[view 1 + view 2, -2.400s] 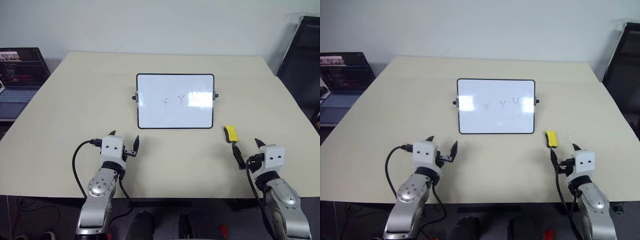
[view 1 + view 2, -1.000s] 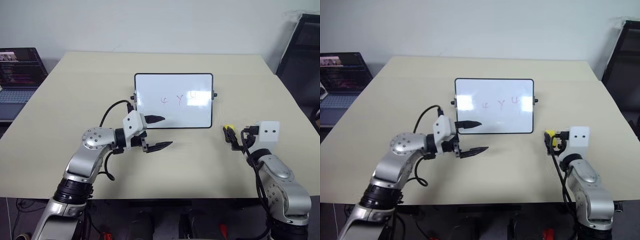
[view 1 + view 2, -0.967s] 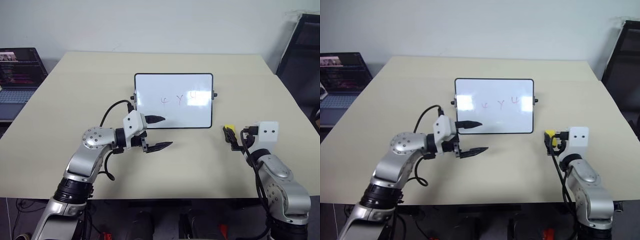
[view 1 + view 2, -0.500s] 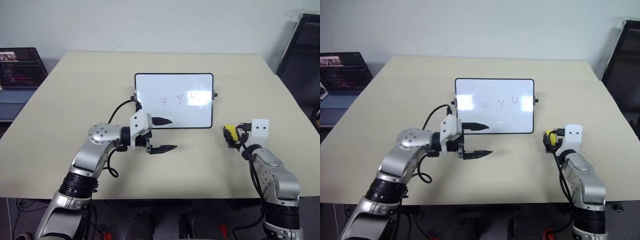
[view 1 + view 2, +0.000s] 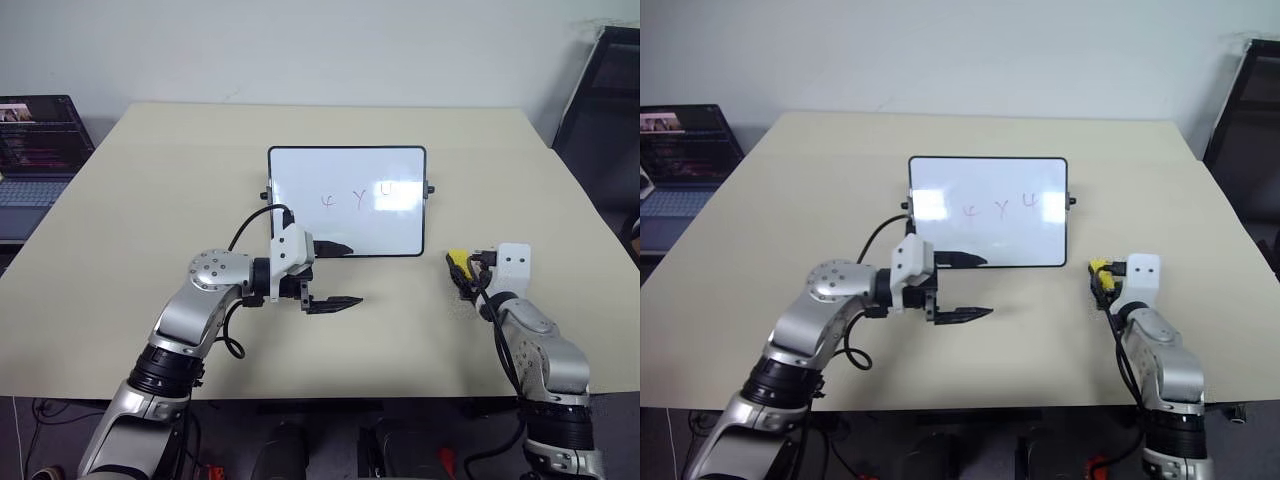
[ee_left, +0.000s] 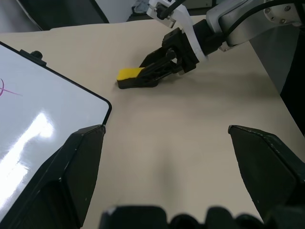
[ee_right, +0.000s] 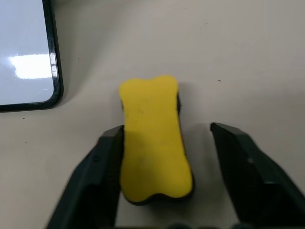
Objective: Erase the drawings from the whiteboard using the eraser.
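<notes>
Eraser [image 7: 153, 138] flat on the table [image 5: 150, 200], beside the whiteboard [image 5: 346, 200], straddled by right gripper [image 7: 164, 157]: one of its fingers touching, the other apart, closing for pickup. Left gripper [image 5: 335, 275] spread wide at board's near edge, likely to steady it.

No readable word, label or brand appears anywhere; the whiteboard [image 5: 346, 201] bears only the drawings [image 5: 357, 196], three handwritten characters, the middle one a Y.

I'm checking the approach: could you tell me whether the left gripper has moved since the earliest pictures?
Yes. The left gripper has moved forward and rightward, from near the table's front edge to the whiteboard's bottom edge.
</notes>
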Robot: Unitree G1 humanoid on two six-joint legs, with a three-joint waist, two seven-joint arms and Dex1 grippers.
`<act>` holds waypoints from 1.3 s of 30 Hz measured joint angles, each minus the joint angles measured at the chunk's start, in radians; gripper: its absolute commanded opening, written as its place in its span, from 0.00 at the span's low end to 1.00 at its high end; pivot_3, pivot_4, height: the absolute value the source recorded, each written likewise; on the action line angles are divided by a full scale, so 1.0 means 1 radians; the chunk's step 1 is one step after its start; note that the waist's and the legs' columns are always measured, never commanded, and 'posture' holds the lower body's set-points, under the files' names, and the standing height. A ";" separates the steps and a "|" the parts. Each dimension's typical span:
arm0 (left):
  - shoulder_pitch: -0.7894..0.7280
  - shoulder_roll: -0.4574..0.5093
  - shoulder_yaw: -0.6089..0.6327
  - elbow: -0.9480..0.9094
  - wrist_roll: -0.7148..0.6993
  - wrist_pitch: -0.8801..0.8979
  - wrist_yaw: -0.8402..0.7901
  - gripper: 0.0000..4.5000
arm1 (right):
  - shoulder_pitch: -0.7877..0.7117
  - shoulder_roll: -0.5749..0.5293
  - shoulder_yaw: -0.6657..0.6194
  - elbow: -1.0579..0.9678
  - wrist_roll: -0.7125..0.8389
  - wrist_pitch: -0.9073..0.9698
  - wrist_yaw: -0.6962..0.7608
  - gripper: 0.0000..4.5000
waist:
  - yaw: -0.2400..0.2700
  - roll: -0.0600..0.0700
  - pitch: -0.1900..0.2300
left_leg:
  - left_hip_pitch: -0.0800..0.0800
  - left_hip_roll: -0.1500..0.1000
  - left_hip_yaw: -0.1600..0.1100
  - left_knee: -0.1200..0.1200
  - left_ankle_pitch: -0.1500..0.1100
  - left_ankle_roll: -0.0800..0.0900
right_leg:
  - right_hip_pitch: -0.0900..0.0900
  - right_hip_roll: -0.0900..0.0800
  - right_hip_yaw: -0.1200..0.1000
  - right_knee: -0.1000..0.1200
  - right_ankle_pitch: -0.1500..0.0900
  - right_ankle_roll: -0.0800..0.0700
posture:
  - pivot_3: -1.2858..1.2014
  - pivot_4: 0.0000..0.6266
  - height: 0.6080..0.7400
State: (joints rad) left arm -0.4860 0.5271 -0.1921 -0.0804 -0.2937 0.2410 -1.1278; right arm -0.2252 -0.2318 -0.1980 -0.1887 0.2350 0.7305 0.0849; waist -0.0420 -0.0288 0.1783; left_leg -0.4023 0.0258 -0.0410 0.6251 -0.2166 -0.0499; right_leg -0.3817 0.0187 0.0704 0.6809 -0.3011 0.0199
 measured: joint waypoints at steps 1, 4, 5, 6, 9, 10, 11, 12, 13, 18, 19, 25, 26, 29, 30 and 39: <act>0.000 0.001 0.000 -0.008 0.000 0.006 0.000 1.00 | -0.003 0.000 0.001 0.002 -0.002 -0.002 0.000 0.39 | 0.000 0.000 0.000 | 0.000 0.000 0.000 0.000 0.000 0.000 | 0.000 0.000 0.000 0.000 0.000 0.000 | 0.52 0.24 1.00; 0.001 0.006 0.000 -0.026 0.000 0.017 0.002 1.00 | -0.011 0.000 0.003 0.010 -0.009 -0.004 0.000 0.25 | 0.000 0.000 0.000 | 0.000 0.000 0.000 0.000 0.000 0.000 | 0.000 0.000 0.000 0.000 0.000 0.000 | 0.52 0.24 1.00; 0.001 0.008 0.000 -0.033 0.000 0.019 0.002 1.00 | -0.013 0.000 0.003 0.012 -0.011 -0.004 0.000 0.25 | 0.000 0.000 0.000 | 0.000 0.000 0.000 0.000 0.000 0.000 | 0.000 0.000 0.000 0.000 0.000 0.000 | 0.52 0.24 1.00; 0.001 0.008 0.000 -0.036 0.000 0.022 0.004 1.00 | -0.015 0.000 0.004 0.014 -0.012 -0.004 0.001 0.25 | 0.000 0.000 0.000 | 0.000 0.000 0.000 0.000 0.000 0.000 | 0.000 0.000 0.000 0.000 0.000 0.000 | 0.52 0.24 1.00; 0.007 0.009 0.001 -0.041 -0.001 0.043 0.016 1.00 | -0.017 0.000 0.004 0.016 -0.015 -0.004 0.002 0.25 | 0.000 0.000 0.000 | 0.000 0.000 0.000 0.000 0.000 0.000 | 0.000 0.000 0.000 0.000 0.000 0.000 | 0.52 0.24 1.00; 0.013 0.009 0.003 -0.047 -0.001 0.056 0.030 1.00 | -0.017 0.000 0.004 0.016 -0.015 -0.004 0.002 0.25 | 0.000 0.000 0.000 | 0.000 0.000 0.000 0.000 0.000 0.000 | 0.000 0.000 0.000 0.000 0.000 0.000 | 0.52 0.24 1.00; 0.018 0.009 0.005 -0.050 -0.001 0.065 0.042 1.00 | -0.017 0.000 0.004 0.016 -0.016 -0.004 0.003 0.25 | 0.000 0.000 0.000 | 0.000 0.000 0.000 0.000 0.000 0.000 | 0.000 0.000 0.000 0.000 0.000 0.000 | 0.52 0.24 1.00; 0.025 0.008 0.009 -0.052 -0.001 0.076 0.060 1.00 | -0.017 0.000 0.005 0.014 -0.016 -0.004 0.005 0.25 | 0.000 0.000 0.000 | 0.000 0.000 0.000 0.000 0.000 0.000 | 0.000 0.000 0.000 0.000 0.000 0.000 | 0.52 0.24 1.00; 0.032 0.008 0.019 -0.052 0.001 0.085 0.083 1.00 | -0.016 -0.002 0.005 0.010 -0.016 -0.004 0.010 0.25 | 0.000 0.000 0.000 | 0.000 0.000 0.000 0.000 0.000 0.000 | 0.000 0.000 0.000 0.000 0.000 0.000 | 0.52 0.24 1.00; 0.055 0.010 0.067 -0.052 0.034 0.107 0.201 1.00 | 0.011 -0.038 0.039 -0.087 -0.016 -0.003 0.053 0.25 | 0.001 0.000 0.000 | 0.000 0.000 -0.001 0.000 0.000 0.000 | 0.000 -0.001 0.000 0.000 0.000 0.000 | 0.52 0.24 1.00; 0.060 0.012 0.073 -0.054 0.042 0.108 0.219 1.00 | 0.021 -0.045 0.054 -0.112 -0.017 -0.002 0.064 0.25 | 0.001 0.000 0.000 | 0.000 0.000 -0.001 0.000 0.000 0.000 | 0.000 -0.001 0.000 0.000 0.000 0.000 | 0.52 0.24 1.00; 0.096 0.022 0.083 -0.076 0.077 0.152 0.313 1.00 | 0.081 -0.093 0.170 -0.262 -0.017 0.023 0.130 0.25 | 0.001 0.000 0.000 | 0.000 0.000 -0.001 0.000 0.000 0.000 | 0.000 -0.001 0.000 0.000 0.000 0.000 | 0.52 0.24 1.00; 0.096 0.025 0.084 -0.079 0.080 0.160 0.323 1.00 | 0.080 -0.102 0.183 -0.277 -0.017 0.023 0.135 0.25 | 0.001 0.000 0.000 | 0.000 0.000 -0.001 0.000 0.000 0.000 | 0.000 -0.001 0.000 0.000 0.000 0.000 | 0.52 0.24 1.00; 0.095 0.027 0.092 -0.085 0.097 0.176 0.366 1.00 | 0.023 -0.125 0.202 -0.283 -0.022 0.024 0.156 0.25 | -0.001 0.000 0.000 | 0.000 0.001 0.000 0.001 0.000 0.000 | 0.000 -0.001 0.000 0.000 0.000 0.001 | 0.52 0.24 1.00; 0.090 0.026 0.094 -0.085 0.102 0.189 0.384 1.00 | -0.020 -0.135 0.214 -0.279 -0.026 0.023 0.164 0.25 | -0.003 0.000 0.000 | 0.000 0.001 0.000 0.001 0.000 0.000 | 0.000 -0.001 -0.001 0.000 0.000 0.001 | 0.52 0.24 1.00; 0.006 0.021 0.100 -0.079 0.129 0.280 0.469 1.00 | -0.339 -0.136 0.331 -0.091 -0.101 -0.057 0.222 0.25 | -0.003 0.000 0.000 | -0.001 0.000 0.000 0.001 0.000 0.000 | -0.001 -0.001 -0.001 0.000 0.001 0.001 | 0.52 0.24 1.00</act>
State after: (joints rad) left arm -0.4804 0.5484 -0.0916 -0.1592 -0.1646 0.5213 -0.6588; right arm -0.5644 -0.3677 0.1332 -0.2801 0.1336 0.6738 0.3068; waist -0.0455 -0.0292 0.1787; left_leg -0.4031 0.0258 -0.0413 0.6257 -0.2167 -0.0500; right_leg -0.3827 0.0176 0.0694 0.6810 -0.3005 0.0205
